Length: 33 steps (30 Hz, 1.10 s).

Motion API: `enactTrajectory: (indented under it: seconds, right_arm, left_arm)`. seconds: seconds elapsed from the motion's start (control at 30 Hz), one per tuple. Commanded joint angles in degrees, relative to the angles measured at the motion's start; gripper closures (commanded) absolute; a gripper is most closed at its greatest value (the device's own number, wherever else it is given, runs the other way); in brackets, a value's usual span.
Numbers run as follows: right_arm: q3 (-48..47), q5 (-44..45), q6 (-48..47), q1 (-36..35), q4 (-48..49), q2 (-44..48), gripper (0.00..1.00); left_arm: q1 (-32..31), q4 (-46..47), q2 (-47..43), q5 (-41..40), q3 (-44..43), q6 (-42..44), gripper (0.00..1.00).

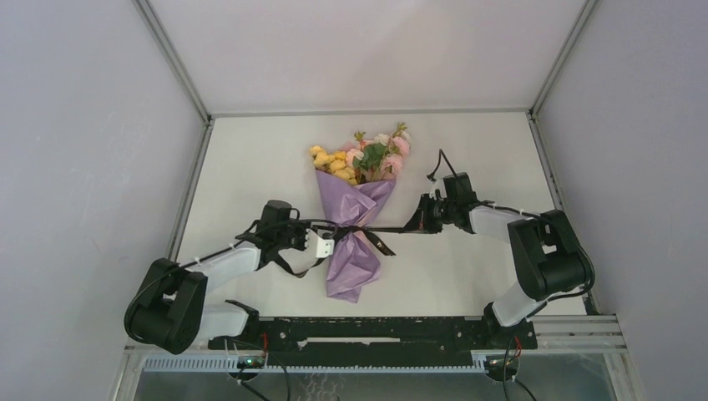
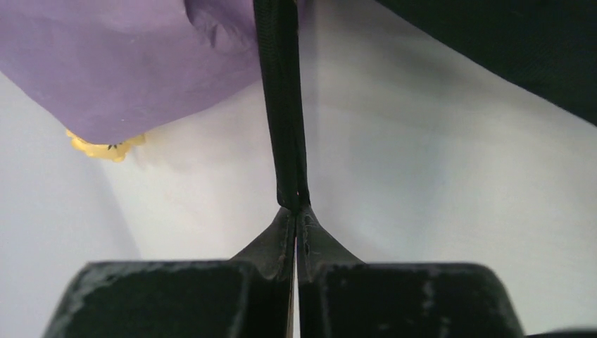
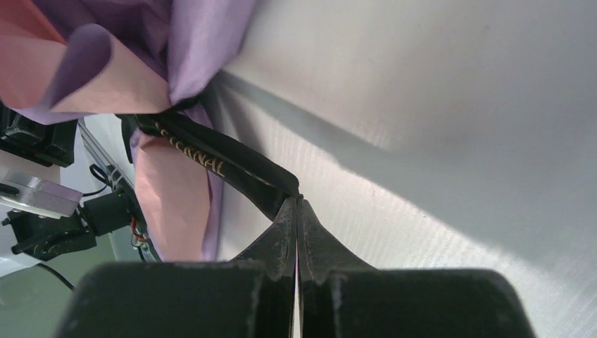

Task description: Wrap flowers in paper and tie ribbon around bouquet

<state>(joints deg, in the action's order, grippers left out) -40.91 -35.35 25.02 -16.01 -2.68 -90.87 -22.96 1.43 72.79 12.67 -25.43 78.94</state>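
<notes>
The bouquet (image 1: 357, 219) lies mid-table (image 1: 467, 167) with its flowers (image 1: 367, 157) pointing away from the arms. Its purple paper (image 1: 352, 263) is cinched at the waist by the ribbon (image 1: 391, 227). The left gripper (image 1: 331, 244) is pinched tight on the ribbon just left of the paper, and the right gripper (image 1: 412, 225) is pinched tight on the strand stretched straight out to the right.

Both arms reach inward from their bases at the near edge, elbows bent and forearms angled toward the middle. The left gripper (image 1: 327, 243) points right and the right gripper (image 1: 414, 224) points left, facing each other, apart. Each has its jaws pressed together, pinching the ribbon (image 2: 281, 105).
</notes>
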Motion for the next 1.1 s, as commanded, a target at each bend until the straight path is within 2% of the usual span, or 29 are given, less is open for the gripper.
enactTrajectory:
  seconds: [0.0,0.1,0.3,0.4,0.53,0.6,0.63,0.73,0.87,1.0,1.07]
  right_arm:
    - [1.78,1.16,1.7,3.17,1.88,-2.04,1.0]
    - [2.6,0.72,2.41,3.45,3.55,-2.55,1.0]
    - [2.88,0.7,2.43,4.47,4.13,-1.05,1.0]
    - [2.63,-2.67,1.98,3.81,5.64,-0.45,1.0]
    - [2.02,-8.69,-1.5,0.89,11.44,1.56,0.7]
    - [-0.25,-8.6,-3.47,-2.54,11.92,1.41,0.54]
    - [-1.89,-7.8,-4.8,-4.28,10.72,-0.16,0.5]
    - [-6.92,-7.0,-5.67,-7.64,6.83,-5.58,0.46]
    - [-7.26,-6.73,-4.47,-10.94,8.23,-7.98,0.36]
    - [-7.26,-3.14,-4.26,-14.38,9.51,-9.72,0.37]
    - [-7.26,-1.52,-3.36,-14.69,9.87,-11.19,0.42]
  left_arm:
    - [5.24,-0.75,0.72,-2.24,-0.62,11.52,1.0]
    - [7.29,-4.75,0.95,-1.4,-2.0,13.89,1.0]
    - [7.49,-4.76,0.47,-0.49,-0.5,14.0,1.0]
    - [7.43,-5.44,-1.38,2.32,-0.27,13.52,1.0]
    - [6.97,-5.81,-2.0,3.85,-1.46,10.6,1.0]
    - [6.96,-5.78,-1.91,4.0,-1.59,10.71,1.0]
    - [6.96,-5.81,-1.91,4.28,-1.56,11.02,1.0]
    - [6.89,-5.76,-2.08,4.76,-1.55,11.17,1.0]
    - [6.79,-5.83,-2.55,4.65,-1.05,10.84,1.0]
    - [6.79,-4.78,-2.41,4.81,-1.0,10.35,1.0]
    - [6.79,-3.67,-2.59,5.0,-1.27,9.43,1.0]
